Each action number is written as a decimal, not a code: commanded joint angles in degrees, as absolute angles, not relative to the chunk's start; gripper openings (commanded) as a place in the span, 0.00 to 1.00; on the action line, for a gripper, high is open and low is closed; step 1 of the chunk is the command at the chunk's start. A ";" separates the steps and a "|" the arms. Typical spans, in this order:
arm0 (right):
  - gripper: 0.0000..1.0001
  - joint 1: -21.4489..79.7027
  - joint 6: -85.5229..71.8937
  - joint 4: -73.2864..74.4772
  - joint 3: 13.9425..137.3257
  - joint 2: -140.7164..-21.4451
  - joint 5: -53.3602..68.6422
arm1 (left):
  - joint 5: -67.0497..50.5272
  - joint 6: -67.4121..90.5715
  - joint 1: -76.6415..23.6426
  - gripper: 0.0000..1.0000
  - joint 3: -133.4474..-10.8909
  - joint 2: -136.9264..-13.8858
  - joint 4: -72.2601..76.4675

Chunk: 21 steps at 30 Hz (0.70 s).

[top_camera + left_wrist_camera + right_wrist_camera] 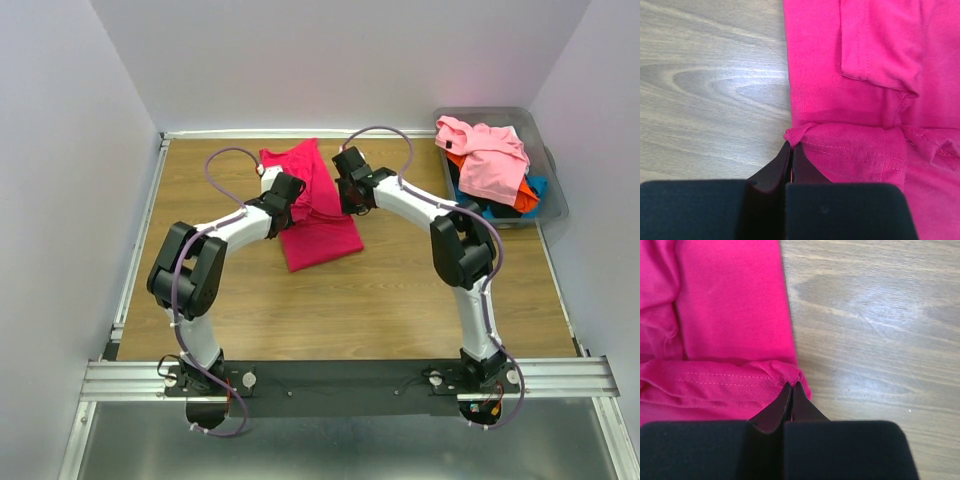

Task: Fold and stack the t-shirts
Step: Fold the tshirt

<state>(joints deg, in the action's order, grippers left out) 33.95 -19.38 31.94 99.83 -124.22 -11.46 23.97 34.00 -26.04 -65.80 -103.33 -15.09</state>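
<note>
My left claw was clamped shut on the stitched hem of the crimson t-shirt at its left edge, and my right claw likewise at its right edge. The shirt lay toward twelve o'clock on the tabletop. The other t-shirts were heaped in the grey bin at two o'clock.

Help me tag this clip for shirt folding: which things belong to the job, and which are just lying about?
Part of the job:
- magenta shirt, its hem pinched by the left tool and the right tool
- pile of shirts, a pink one on top

Just lying about:
- grey bin that holds the pile
- wooden table
</note>
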 commanded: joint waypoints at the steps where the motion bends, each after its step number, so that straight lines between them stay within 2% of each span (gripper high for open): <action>1: 0.01 33.05 -18.46 31.03 101.87 -126.56 -14.50 | 26.90 35.24 -24.96 0.00 -66.10 -104.33 -14.68; 6: 0.01 33.05 -18.81 30.24 101.60 -127.53 -14.94 | 26.54 35.16 -24.87 0.01 -66.01 -105.38 -13.54; 9: 0.06 33.05 -18.98 30.23 101.95 -127.09 -14.77 | 26.19 34.63 -24.79 0.10 -66.44 -105.21 -12.92; 11: 0.14 33.05 -19.07 30.23 102.22 -126.48 -14.68 | 25.93 34.45 -24.87 0.23 -66.62 -104.59 -12.83; 12: 0.26 33.13 -19.07 30.23 102.30 -126.13 -14.42 | 25.93 34.28 -24.87 0.37 -66.80 -103.98 -12.83; 15: 0.36 33.22 -18.99 30.23 102.04 -123.93 -13.45 | 25.58 34.19 -24.87 0.56 -66.71 -102.22 -13.09; 16: 0.38 33.22 -18.90 30.23 101.87 -123.23 -13.10 | 25.32 34.10 -24.87 0.67 -66.36 -101.52 -13.01; 18: 0.41 33.66 -18.90 30.23 101.25 -121.21 -11.17 | 24.44 34.36 -24.87 0.73 -65.75 -98.71 -12.92; 21: 0.41 34.71 -19.33 29.80 99.94 -118.84 -10.02 | 23.38 35.24 -25.48 0.73 -63.81 -94.05 -12.83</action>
